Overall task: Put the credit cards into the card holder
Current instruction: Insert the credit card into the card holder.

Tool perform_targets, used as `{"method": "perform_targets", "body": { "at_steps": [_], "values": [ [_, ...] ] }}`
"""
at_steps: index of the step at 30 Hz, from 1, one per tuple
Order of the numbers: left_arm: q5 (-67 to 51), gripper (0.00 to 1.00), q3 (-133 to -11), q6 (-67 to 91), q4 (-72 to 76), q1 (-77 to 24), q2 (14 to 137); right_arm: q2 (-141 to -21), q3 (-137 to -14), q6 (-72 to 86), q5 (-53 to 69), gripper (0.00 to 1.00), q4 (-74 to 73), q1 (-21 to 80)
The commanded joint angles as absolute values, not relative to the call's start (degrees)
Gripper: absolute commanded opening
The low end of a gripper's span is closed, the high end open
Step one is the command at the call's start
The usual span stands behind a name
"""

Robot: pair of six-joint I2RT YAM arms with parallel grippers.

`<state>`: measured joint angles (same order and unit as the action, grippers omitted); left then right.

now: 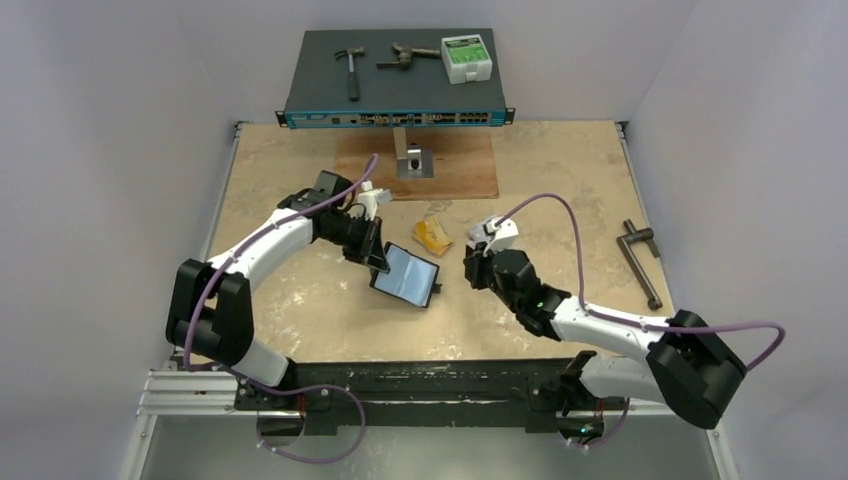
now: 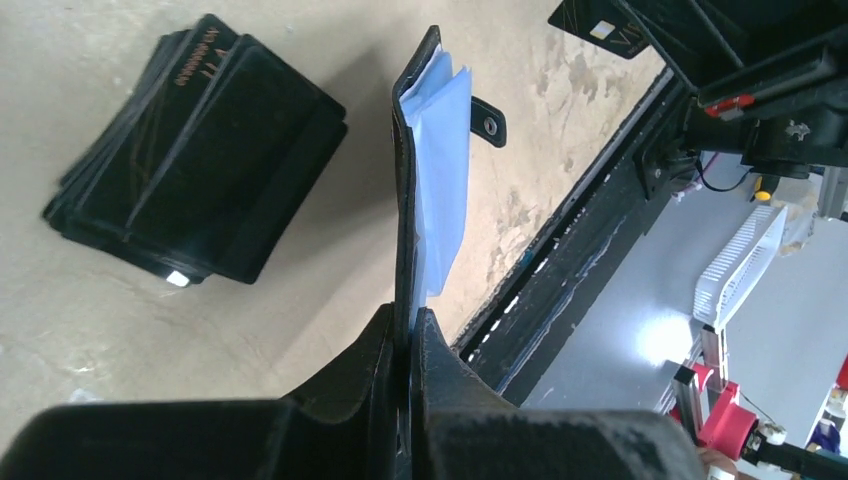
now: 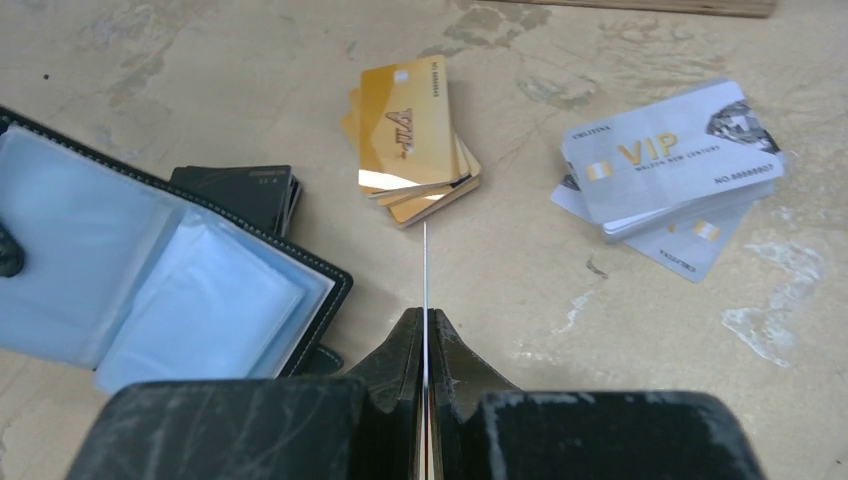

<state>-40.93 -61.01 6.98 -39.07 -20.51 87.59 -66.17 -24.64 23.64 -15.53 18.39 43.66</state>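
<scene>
Jaws of the left gripper (image 2: 408, 335) are clamped almost shut on one edge of the card holder (image 2: 432, 170). They hold it spread open near the middle of the table (image 1: 560, 180), tilted up from the surface. Its pale blue clear pockets face the right arm, and its small snap tab (image 2: 488, 121) sticks out from the far edge. I can't tell whether that far edge touches the table or hangs just above it.

Just to the right, with a small gap between them, the right gripper (image 3: 424, 325) is closed tight on a single card (image 3: 424, 265). Its wrist camera sees the card edge-on as a thin bright line standing out from between the jaws, so I can't make out its colour. The card's free end points toward the gold cards (image 3: 408, 140), a loose fanned stack lying flat just beyond it.

To the right of that stack, apart from it, the silver cards (image 3: 672, 150) lie in another fanned pile with VIP print facing up. A stack of black cards (image 2: 200, 150) lies flat just beside the open holder, partly tucked behind its edge as seen from the right wrist.

At the back of the table sits a wooden board (image 1: 460, 165), and behind that a network switch (image 1: 395, 85) with a hammer (image 1: 351, 68) lying on top.
</scene>
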Motion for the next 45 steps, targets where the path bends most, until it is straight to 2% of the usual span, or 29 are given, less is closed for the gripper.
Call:
{"method": "perform_targets", "body": {
  "at_steps": [1, 8, 12, 20, 31, 35, 41, 45],
  "values": [
    [-43.7, 0.00, -61.0, 3.5, -40.4, -18.7, 85.2, -69.7, -22.9, 20.6, -28.8, 0.00, 33.0, 49.0],
    [-49.5, 0.00, -62.3, 0.3, -43.4, -18.5, 83.0, -81.0, -22.4, 21.3, -37.6, 0.00, 39.1, 56.4],
    [-51.2, 0.00, -62.3, -1.9, -43.9, -18.5, 81.5, -84.0, -23.3, 22.1, -40.1, 0.00, 37.8, 59.4],
    [-49.9, 0.00, -62.9, -1.9, -44.1, -17.9, 80.7, -81.0, -21.9, 27.0, -39.5, 0.00, 31.0, 60.8],
    [-47.9, 0.00, -62.8, -1.0, -42.8, -17.8, 79.8, -75.9, -20.2, 30.5, -37.7, 0.16, 24.9, 61.1],
    [-47.5, 0.00, -62.8, -0.8, -42.7, -17.6, 79.8, -75.8, -20.7, 31.0, -37.3, 0.13, 23.5, 61.1],
    [-47.2, 0.00, -62.5, -0.5, -42.3, -17.5, 80.0, -73.8, -21.5, 31.8, -35.4, 0.15, 19.8, 61.1],
    [-47.1, 0.00, -62.5, -0.4, -42.1, -17.4, 80.2, -71.5, -22.0, 32.8, -34.9, 0.03, 16.4, 61.1]
  ]
}}
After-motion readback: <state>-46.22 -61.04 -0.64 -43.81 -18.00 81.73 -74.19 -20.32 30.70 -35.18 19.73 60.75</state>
